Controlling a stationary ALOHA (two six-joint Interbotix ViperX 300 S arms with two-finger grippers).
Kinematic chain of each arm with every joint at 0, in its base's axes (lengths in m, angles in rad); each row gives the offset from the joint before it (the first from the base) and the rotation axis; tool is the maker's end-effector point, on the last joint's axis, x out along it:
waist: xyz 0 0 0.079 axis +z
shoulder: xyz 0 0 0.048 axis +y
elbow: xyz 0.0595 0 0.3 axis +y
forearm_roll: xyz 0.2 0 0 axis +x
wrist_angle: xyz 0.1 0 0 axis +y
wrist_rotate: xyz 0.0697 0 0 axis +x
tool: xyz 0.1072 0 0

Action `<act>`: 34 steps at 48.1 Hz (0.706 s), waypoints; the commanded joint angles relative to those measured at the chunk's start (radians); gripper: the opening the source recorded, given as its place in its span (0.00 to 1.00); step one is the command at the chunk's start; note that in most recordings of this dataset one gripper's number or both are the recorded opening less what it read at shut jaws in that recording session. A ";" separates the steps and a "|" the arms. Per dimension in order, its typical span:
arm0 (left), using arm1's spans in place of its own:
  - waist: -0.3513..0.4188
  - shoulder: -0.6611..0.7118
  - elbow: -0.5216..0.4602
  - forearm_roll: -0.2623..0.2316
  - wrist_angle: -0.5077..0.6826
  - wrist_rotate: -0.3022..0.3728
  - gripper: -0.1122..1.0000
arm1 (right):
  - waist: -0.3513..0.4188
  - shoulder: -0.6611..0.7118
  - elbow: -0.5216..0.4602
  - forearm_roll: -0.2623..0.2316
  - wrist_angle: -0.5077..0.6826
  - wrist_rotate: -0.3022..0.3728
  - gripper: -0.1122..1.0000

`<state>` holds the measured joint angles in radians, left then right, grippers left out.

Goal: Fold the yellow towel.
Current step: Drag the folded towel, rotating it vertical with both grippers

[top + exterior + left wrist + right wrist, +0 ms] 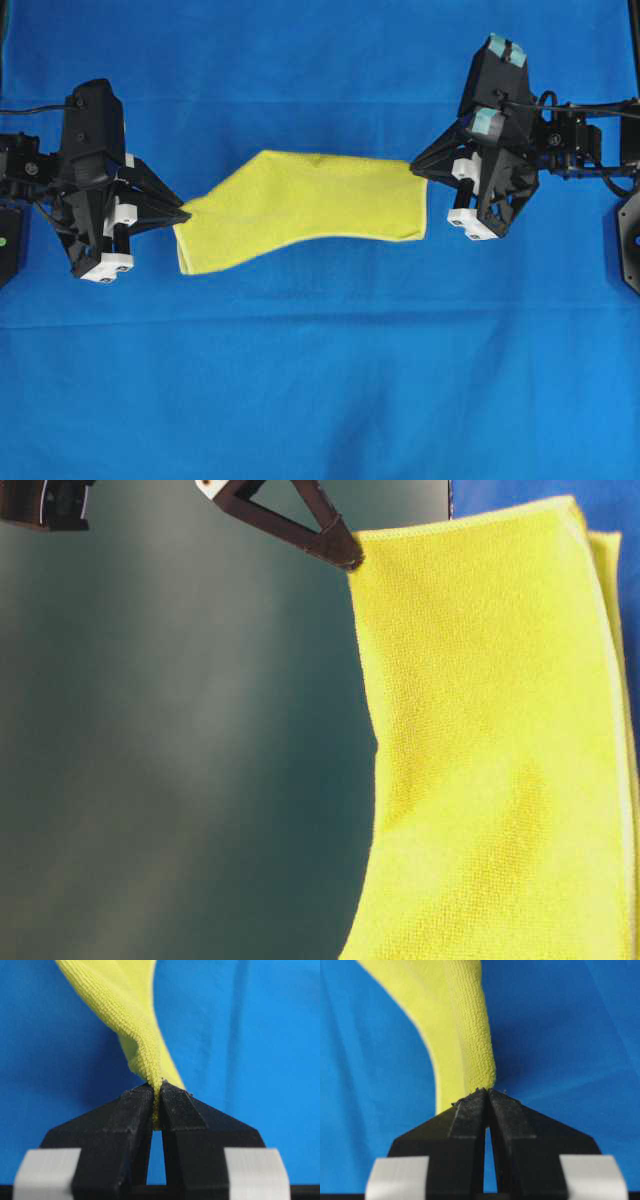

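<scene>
big blue cloth covering the whole table, yellow towel strung up in the middle between both arms, left gripper pinching one corner tight, right gripper clamped on the opposite corner

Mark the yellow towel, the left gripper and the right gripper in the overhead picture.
yellow towel (310,205): overhead view, middle of the cloth's flat face.
left gripper (186,213): overhead view, tips pinching the towel's left corner.
right gripper (416,166): overhead view, tips pinching the towel's right corner.
</scene>
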<state>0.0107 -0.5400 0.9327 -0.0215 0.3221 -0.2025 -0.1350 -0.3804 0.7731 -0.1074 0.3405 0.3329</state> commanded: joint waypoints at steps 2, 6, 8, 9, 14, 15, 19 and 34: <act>-0.023 0.003 -0.015 -0.002 -0.032 0.003 0.12 | -0.038 0.000 -0.009 -0.005 -0.011 0.006 0.11; -0.051 0.025 -0.026 -0.002 -0.078 0.003 0.12 | -0.086 0.008 -0.009 -0.009 -0.014 0.006 0.11; -0.067 0.038 -0.034 -0.002 -0.097 0.006 0.12 | -0.118 0.015 -0.012 -0.017 -0.015 0.006 0.11; -0.075 0.046 -0.038 -0.002 -0.106 0.006 0.12 | -0.132 0.020 -0.015 -0.018 -0.015 0.006 0.11; -0.115 0.106 -0.075 -0.002 -0.143 0.018 0.12 | -0.190 0.044 -0.034 -0.031 -0.021 0.006 0.11; -0.123 0.117 -0.084 0.000 -0.147 0.021 0.12 | -0.204 0.049 -0.038 -0.034 -0.023 0.006 0.11; -0.150 0.173 -0.126 0.000 -0.172 0.046 0.12 | -0.239 0.074 -0.061 -0.049 -0.037 0.005 0.11; -0.218 0.377 -0.334 -0.002 -0.229 0.184 0.12 | -0.302 0.183 -0.179 -0.132 -0.083 -0.005 0.11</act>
<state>-0.1825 -0.1856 0.6611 -0.0215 0.1058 -0.0414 -0.4157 -0.2040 0.6397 -0.2209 0.2700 0.3329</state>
